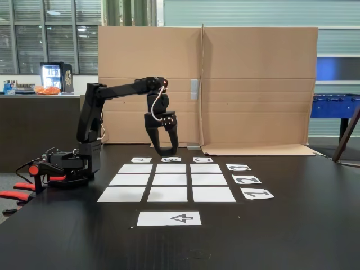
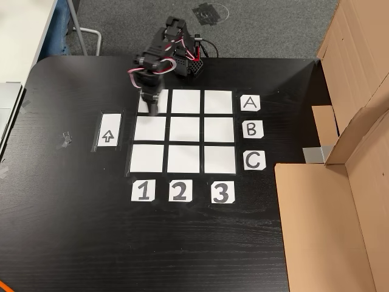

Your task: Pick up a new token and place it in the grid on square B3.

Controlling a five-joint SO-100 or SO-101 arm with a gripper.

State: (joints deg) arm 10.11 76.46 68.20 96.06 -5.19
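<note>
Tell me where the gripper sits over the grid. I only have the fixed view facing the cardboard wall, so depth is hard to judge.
Observer: In the fixed view looking down, the gripper overlaps the corner square in line with the A card and the 1 card. It hangs above the table, so its true spot may differ.
Operator: Is square B3 free?
Observer: Yes. From above, square B3 is bare white, and so is the rest of the grid wherever the gripper does not cover it.
</note>
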